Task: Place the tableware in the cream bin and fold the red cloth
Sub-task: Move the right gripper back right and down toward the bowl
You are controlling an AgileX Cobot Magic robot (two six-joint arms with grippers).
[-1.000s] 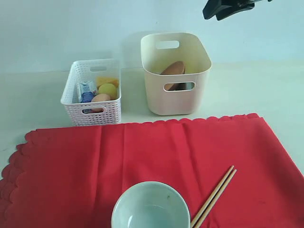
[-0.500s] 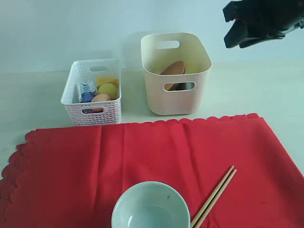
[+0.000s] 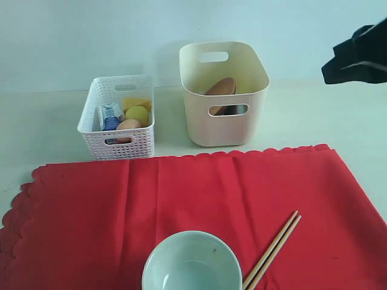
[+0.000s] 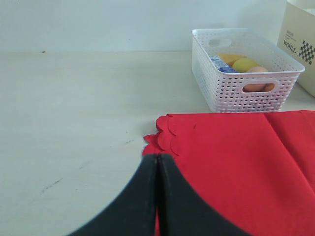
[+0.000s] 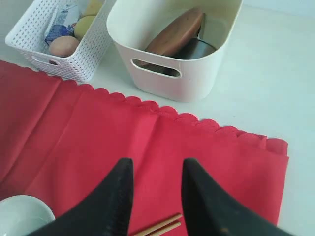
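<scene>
The red cloth (image 3: 199, 205) lies spread flat on the table. On it near the front sit the pale green bowl (image 3: 191, 263) and the wooden chopsticks (image 3: 272, 251). The cream bin (image 3: 224, 90) stands behind the cloth with the brown plate (image 3: 221, 86) leaning inside; a dark steel cup (image 5: 197, 49) shows beside the plate. My right gripper (image 5: 156, 164) hangs open and empty high above the cloth, with the chopsticks (image 5: 157, 228) below it. It shows dark at the upper right edge (image 3: 357, 57). My left gripper (image 4: 157, 157) is shut and empty above the table, short of the cloth's scalloped corner (image 4: 165, 135).
A white lattice basket (image 3: 118, 118) stands left of the bin, holding a lemon, an egg, cheese and a small blue-white carton. Bare pale table lies to the left of the cloth and to the right of the bin.
The right gripper has swung from above the bin to the right and downward. Bowl, chopsticks and cloth have not moved.
</scene>
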